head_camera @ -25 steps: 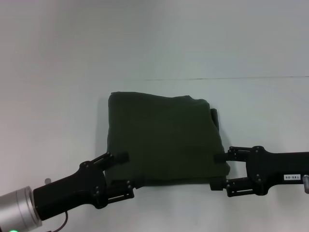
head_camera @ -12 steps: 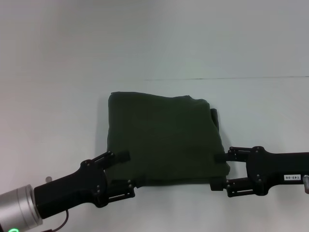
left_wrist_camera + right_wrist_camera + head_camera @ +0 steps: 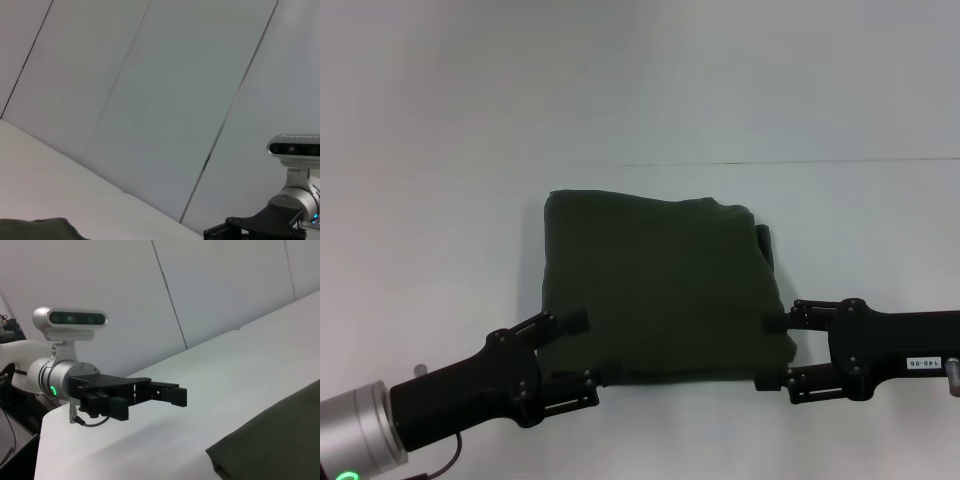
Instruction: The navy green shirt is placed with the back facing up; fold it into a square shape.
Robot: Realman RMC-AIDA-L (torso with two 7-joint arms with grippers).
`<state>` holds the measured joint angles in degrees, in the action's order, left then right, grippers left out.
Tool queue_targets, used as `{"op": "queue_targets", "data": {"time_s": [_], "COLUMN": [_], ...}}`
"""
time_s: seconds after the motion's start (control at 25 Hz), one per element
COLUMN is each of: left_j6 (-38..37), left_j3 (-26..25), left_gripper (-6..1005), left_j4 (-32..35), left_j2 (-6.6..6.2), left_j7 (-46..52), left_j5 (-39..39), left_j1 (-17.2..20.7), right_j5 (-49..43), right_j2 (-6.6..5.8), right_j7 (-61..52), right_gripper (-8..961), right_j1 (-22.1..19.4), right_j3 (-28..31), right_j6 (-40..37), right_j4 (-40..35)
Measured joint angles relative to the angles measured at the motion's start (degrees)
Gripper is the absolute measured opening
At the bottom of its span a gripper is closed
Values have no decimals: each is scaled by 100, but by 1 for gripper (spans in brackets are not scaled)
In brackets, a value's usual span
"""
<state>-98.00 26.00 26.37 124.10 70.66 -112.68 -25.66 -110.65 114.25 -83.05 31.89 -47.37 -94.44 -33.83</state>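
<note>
The navy green shirt [image 3: 658, 300] lies on the white table, folded into a rough square with its plain side up. My left gripper [image 3: 581, 357] is at the shirt's near left corner, open, one finger over the left edge and the other just in front of the near edge. At the near right corner my right gripper [image 3: 772, 353] is open in the same way. The right wrist view shows the left gripper [image 3: 150, 396] beyond a corner of the shirt [image 3: 272, 440]. The left wrist view catches a strip of the shirt [image 3: 35, 228] and part of the right gripper [image 3: 250, 231].
The white table [image 3: 440, 250] extends around the shirt on all sides, with a thin seam line [image 3: 800, 162] behind it. Pale wall panels [image 3: 165, 100] stand beyond the table. The camera on my right wrist [image 3: 295, 149] and the one on my left wrist [image 3: 70, 319] each show in the other wrist's view.
</note>
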Motion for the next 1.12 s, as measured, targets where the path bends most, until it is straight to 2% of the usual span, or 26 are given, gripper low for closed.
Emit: {"op": "queue_targets", "data": {"time_s": [1.12], "left_j6": [36], "left_j3": [2], "left_gripper": [935], "left_j4": [59], "left_j2": [-9], "left_j7": [114], "left_j5": [6], "left_j1": [-32], "right_j5": [27], "right_j2": [18], "right_j7": [0], "right_gripper": [899], "right_j1": [28], "right_j3": [56], "right_j6": [5], "right_j4": [-18]}}
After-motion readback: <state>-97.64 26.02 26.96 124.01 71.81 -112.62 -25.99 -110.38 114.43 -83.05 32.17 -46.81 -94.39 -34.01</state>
